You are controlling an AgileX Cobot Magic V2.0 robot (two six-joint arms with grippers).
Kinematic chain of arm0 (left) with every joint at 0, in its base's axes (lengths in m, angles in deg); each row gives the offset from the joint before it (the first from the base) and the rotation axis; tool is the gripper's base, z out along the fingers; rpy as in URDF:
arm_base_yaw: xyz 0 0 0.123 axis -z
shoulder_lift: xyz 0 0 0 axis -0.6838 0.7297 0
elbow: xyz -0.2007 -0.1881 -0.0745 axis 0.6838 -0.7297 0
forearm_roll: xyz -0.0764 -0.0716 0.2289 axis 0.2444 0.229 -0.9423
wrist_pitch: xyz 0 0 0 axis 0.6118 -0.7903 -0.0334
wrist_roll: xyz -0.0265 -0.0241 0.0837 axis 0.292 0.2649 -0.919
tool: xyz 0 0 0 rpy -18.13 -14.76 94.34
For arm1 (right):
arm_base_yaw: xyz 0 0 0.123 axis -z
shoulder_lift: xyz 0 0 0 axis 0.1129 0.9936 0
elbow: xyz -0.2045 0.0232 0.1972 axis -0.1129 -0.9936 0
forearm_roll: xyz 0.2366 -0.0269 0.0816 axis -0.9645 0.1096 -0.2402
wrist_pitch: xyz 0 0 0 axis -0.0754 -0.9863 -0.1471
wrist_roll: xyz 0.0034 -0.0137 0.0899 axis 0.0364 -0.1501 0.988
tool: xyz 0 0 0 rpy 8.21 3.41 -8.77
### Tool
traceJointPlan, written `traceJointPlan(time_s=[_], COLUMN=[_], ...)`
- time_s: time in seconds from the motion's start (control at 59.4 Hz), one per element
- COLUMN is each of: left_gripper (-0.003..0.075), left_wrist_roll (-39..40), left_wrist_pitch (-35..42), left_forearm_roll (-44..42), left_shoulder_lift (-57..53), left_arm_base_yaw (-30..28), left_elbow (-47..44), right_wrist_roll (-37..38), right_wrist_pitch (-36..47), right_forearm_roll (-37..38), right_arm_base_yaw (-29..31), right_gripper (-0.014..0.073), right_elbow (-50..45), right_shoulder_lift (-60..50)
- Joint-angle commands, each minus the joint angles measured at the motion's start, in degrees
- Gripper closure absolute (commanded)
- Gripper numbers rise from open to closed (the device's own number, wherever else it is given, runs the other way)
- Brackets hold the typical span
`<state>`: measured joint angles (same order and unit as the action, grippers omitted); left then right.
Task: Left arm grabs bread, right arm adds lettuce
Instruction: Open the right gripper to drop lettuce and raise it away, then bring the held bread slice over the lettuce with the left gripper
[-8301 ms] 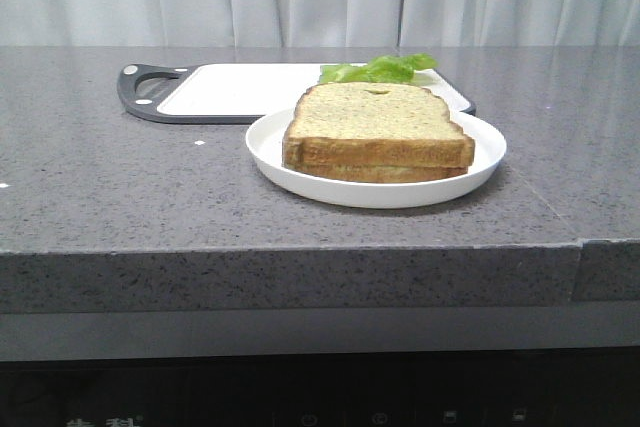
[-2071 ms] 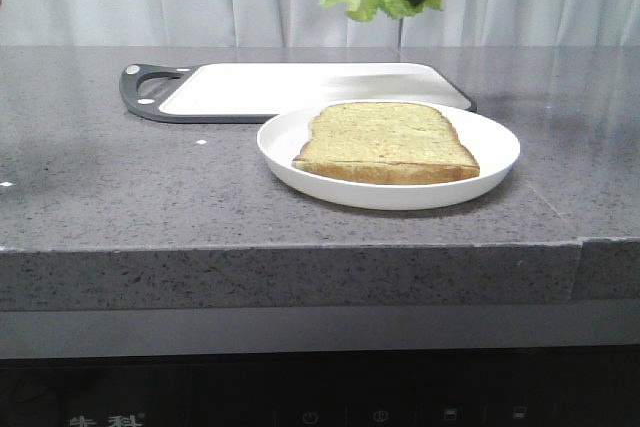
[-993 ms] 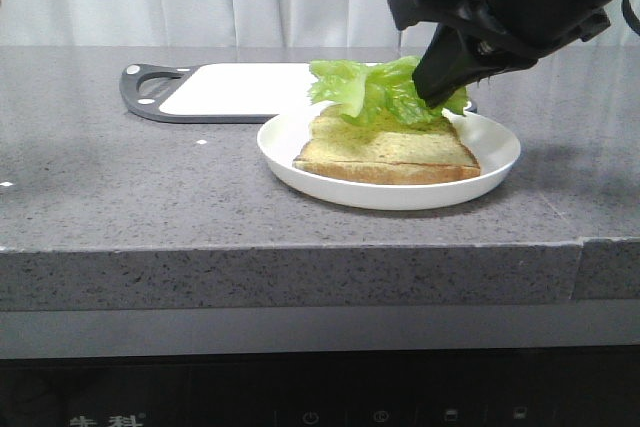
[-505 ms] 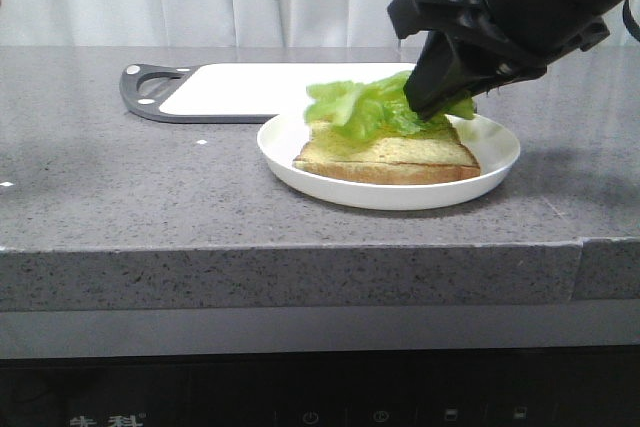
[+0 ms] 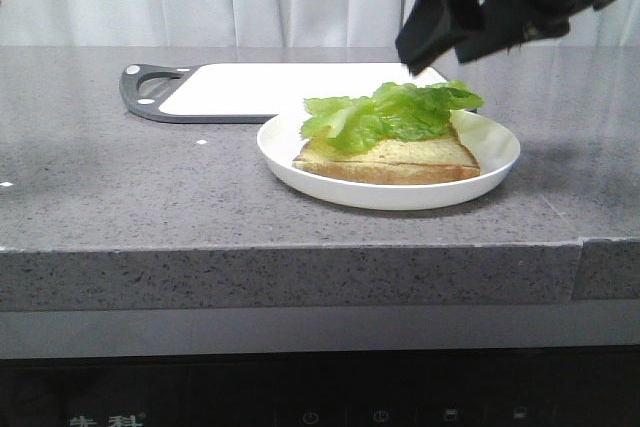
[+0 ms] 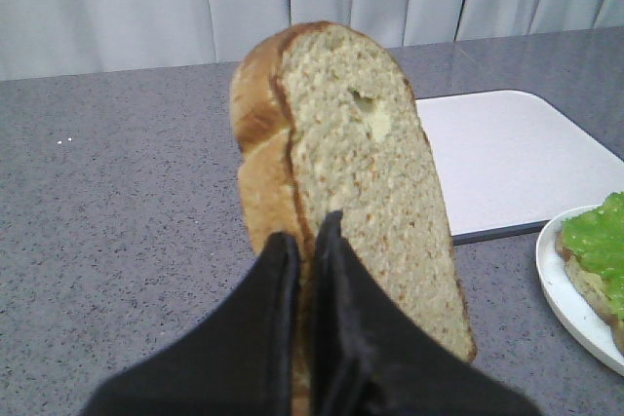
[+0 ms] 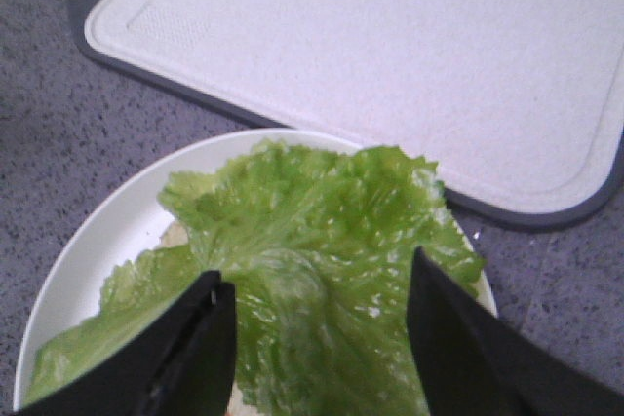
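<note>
My left gripper (image 6: 307, 236) is shut on the bread (image 6: 361, 172), a thick tan slice with a brown crust and a small dent, held on edge above the counter; only a sliver of the bread shows at the left edge of the front view. The lettuce (image 5: 390, 112) lies spread on the thinner slice (image 5: 400, 159) on the white plate (image 5: 495, 162). My right gripper (image 5: 425, 47) is open and empty, a little above the lettuce's far right side. In the right wrist view the lettuce (image 7: 312, 270) lies between and below my open right gripper (image 7: 317, 284). The plate (image 6: 565, 284) with the lettuce (image 6: 600, 241) also shows in the left wrist view.
A white cutting board with a dark rim (image 5: 270, 87) lies behind the plate; it also shows in the right wrist view (image 7: 390, 56) and the left wrist view (image 6: 507, 158). The grey stone counter (image 5: 130, 187) has its front edge near the camera. A white curtain hangs behind.
My right gripper has let go of the lettuce and risen up and away from it. The lettuce now lies flat on the slice on the plate.
</note>
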<state>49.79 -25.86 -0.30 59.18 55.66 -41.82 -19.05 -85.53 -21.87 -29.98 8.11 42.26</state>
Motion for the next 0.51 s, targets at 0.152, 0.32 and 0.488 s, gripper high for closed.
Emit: traceJointPlan(time_s=[0.152,0.32,0.488], left_gripper=[0.0741,0.0741,0.0741], left_wrist_roll=[0.5,0.5,0.5], left_wrist_pitch=[4.0,2.1,-1.6], left_forearm_roll=[0.4,1.3,7.4], left_shoulder_lift=[-0.2,0.0,3.5], left_arm_base_yaw=[-0.2,-0.2,-0.2], left_elbow=[1.7,1.7,3.2], right_wrist_roll=[-0.5,-0.5,-0.5], right_wrist_pitch=[5.0,5.2,5.4], right_forearm_roll=[0.8,0.8,1.5], right_arm_base_yaw=[-0.1,-0.1,-0.1], right_gripper=[0.0326,0.0669,0.0655], right_elbow=[0.6,-2.0,-5.6], right_shoulder_lift=[-9.5,-15.4,-23.0])
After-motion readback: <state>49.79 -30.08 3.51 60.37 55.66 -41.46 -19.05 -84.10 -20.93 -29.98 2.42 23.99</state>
